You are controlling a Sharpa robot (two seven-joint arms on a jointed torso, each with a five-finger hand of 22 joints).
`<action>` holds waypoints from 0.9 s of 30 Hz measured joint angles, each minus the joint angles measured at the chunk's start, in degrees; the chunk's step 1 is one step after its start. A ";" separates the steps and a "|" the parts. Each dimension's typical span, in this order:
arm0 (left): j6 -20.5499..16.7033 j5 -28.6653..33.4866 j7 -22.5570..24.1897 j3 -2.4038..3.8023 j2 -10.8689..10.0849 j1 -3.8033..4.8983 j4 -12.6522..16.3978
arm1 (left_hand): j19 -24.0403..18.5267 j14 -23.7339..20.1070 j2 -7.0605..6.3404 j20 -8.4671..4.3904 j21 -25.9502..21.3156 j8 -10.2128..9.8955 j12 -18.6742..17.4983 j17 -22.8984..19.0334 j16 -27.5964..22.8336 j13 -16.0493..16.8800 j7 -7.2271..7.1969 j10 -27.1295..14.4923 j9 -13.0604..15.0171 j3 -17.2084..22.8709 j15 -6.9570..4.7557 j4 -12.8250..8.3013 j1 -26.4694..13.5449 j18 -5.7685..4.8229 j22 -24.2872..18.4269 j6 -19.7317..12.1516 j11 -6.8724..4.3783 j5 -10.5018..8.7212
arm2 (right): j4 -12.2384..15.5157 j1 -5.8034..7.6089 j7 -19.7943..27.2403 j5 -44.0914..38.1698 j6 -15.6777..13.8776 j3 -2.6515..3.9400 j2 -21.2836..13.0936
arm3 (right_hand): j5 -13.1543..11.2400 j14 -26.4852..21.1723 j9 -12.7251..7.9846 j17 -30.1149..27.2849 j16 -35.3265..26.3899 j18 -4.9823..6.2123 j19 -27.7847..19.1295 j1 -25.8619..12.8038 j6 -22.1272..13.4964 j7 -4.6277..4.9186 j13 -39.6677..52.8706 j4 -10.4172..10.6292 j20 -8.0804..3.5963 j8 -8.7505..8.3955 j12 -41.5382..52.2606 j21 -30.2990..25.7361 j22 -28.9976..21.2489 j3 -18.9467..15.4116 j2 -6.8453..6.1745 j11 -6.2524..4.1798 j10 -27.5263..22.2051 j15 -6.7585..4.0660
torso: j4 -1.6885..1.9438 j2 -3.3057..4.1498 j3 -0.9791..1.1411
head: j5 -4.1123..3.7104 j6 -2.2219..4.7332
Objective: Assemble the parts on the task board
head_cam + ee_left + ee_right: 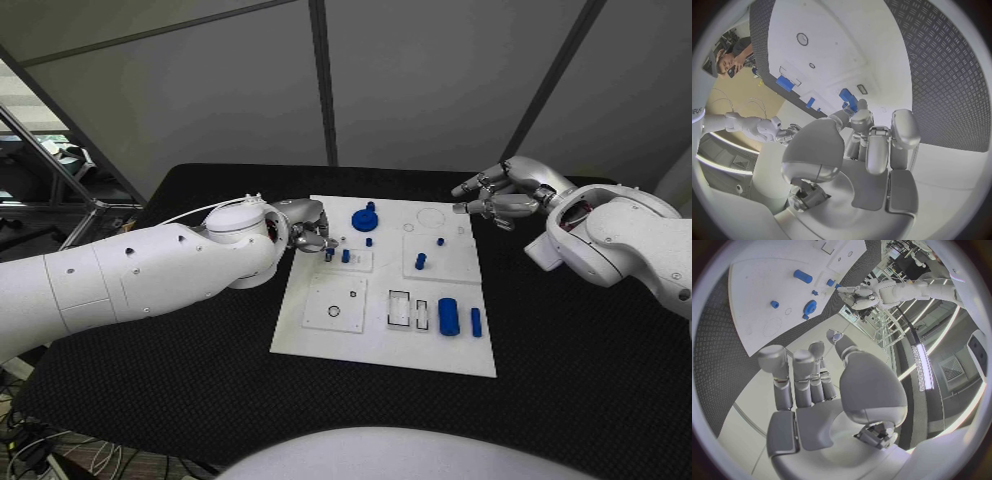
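Observation:
The white task board (335, 338) lies mid-table with several blue parts on it. A round knob (364, 217) stands near its far edge. A thick cylinder (449, 316) and a thin one (476, 321) lie at its right side, and a short peg (420, 261) stands mid-board. My left hand (307, 232) reaches over the board's far left corner. Its fingertips pinch a small blue peg (329, 254) lifted off the board beside a second peg (345, 256). In the left wrist view the peg (848, 100) shows at the tips of that hand (861, 145). My right hand (500, 200) hovers beyond the board's far right corner, fingers apart and holding nothing.
Black table (577, 380) surrounds the board, with bare cloth to the right and at the front left. In the right wrist view the board (761, 285) lies beyond my right hand (817, 395). Grey wall panels stand behind the table.

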 measured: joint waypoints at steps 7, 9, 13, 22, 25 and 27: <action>-0.73 -4.22 3.06 0.00 0.49 -0.34 -1.05 | 0.00 0.00 -0.39 0.00 0.00 -0.01 0.00 0.00 0.21 -0.21 0.00 0.00 0.12 0.98 0.01 -0.17 -0.35 0.00 0.06 0.00 0.00 -0.16 | -0.05 0.00 0.02 0.00 0.00 0.00 0.04 | 0.00 0.00 0.00 0.00 0.00 0.00 0.00 0.00 0.00 0.00 0.00 0.00 0.00 0.00 0.00 0.00 -0.01 0.00 0.00 0.00 0.00 0.00 | 0.01 0.00 -0.01 | -0.07 -0.09; -0.76 -5.33 3.84 -0.01 0.51 -0.36 -1.49 | 0.00 0.00 -0.41 0.00 0.00 -0.01 0.00 0.00 0.21 -0.21 0.00 0.00 0.12 1.20 0.01 0.06 -0.34 0.00 0.05 0.00 0.00 -0.16 | -0.07 0.00 0.02 0.00 0.00 0.00 0.06 | 0.00 0.00 0.00 0.00 0.00 0.00 0.00 0.00 0.00 0.00 0.00 0.00 0.00 0.00 0.00 0.00 0.00 0.00 0.00 0.00 0.00 0.00 | 0.02 0.00 -0.02 | -0.07 -0.10; -0.68 -7.08 5.22 -0.01 0.61 -0.41 -2.30 | 0.00 0.00 -0.93 0.00 0.00 -0.01 0.00 0.00 0.21 -0.29 0.00 0.00 0.12 1.30 0.01 0.15 -0.13 0.00 0.05 0.00 0.00 -0.22 | -0.11 0.00 0.03 0.00 0.00 0.00 0.09 | 0.00 0.00 0.00 -0.01 0.00 0.00 0.00 0.00 0.00 0.00 0.00 0.00 0.00 0.00 0.00 0.00 -0.01 0.00 0.00 0.00 0.00 0.00 | 0.02 -0.03 -0.02 | -0.03 -0.18; 0.24 -10.24 8.09 -0.01 0.96 -0.41 -3.69 | 0.00 0.01 -1.08 0.00 0.00 -0.04 -0.26 0.00 0.21 -0.34 0.01 0.01 0.12 1.81 0.02 0.40 -0.28 0.00 0.10 0.00 0.00 -0.44 | -0.22 0.00 0.03 0.00 0.00 -0.01 0.22 | 0.00 0.00 0.00 -0.01 0.00 0.00 0.00 0.00 0.00 0.00 0.00 0.00 0.00 0.00 0.00 0.00 -0.01 0.00 0.00 0.00 0.00 0.00 | 0.02 -0.03 -0.03 | -0.03 -0.30; 0.51 -10.84 8.67 0.00 1.09 -0.41 -3.97 | -0.01 0.04 -1.08 0.00 0.00 -0.05 -0.26 0.00 0.21 -0.34 0.01 0.01 0.12 1.81 0.06 0.39 -0.28 0.00 0.09 -0.01 0.00 -0.44 | -0.25 0.00 0.03 0.00 0.01 -0.01 0.27 | 0.00 0.00 0.00 -0.01 0.00 0.00 0.00 0.00 0.00 0.00 -0.01 0.00 0.00 0.00 0.00 0.00 -0.01 0.00 0.00 0.00 0.00 0.00 | 0.03 -0.03 -0.03 | -0.08 -0.37; 0.69 -11.19 9.03 0.00 1.21 -0.41 -4.19 | -0.01 0.09 -1.08 0.00 0.00 -0.06 -0.26 0.00 0.33 -0.41 0.02 0.01 0.12 1.81 0.10 0.39 -0.29 0.00 0.11 0.00 0.00 -0.44 | -0.27 0.00 0.03 0.00 0.02 -0.01 0.31 | 0.00 0.00 0.00 -0.01 0.00 0.00 0.00 0.00 0.00 0.00 -0.01 0.00 0.00 0.00 0.00 0.00 -0.01 0.00 0.00 0.00 0.00 0.00 | 0.03 -0.03 -0.03 | -0.08 -0.41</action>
